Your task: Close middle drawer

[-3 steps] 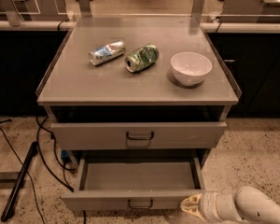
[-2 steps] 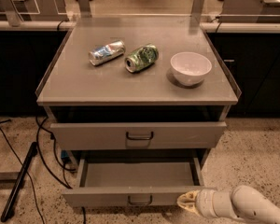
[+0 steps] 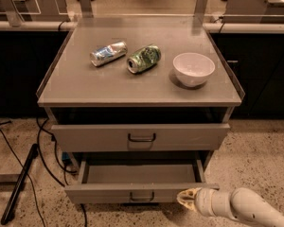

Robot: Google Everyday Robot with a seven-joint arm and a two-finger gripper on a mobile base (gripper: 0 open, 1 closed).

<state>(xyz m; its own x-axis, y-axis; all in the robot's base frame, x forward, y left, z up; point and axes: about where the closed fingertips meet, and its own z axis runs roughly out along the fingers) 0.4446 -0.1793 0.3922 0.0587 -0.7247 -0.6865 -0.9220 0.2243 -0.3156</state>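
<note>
The wide, shallow grey middle drawer (image 3: 109, 193) is standing pulled well out. Its low front panel is lying just left of the gripper (image 3: 186, 198), with the small dark loop handle (image 3: 142, 196) farther left.

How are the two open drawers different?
The middle drawer sticks out far; the upper drawer only a little. The middle drawer's front is low, small-handled; the upper drawer's is taller, bigger-handled. Only the middle drawer has the gripper by its right front corner. Both are grey.
</note>
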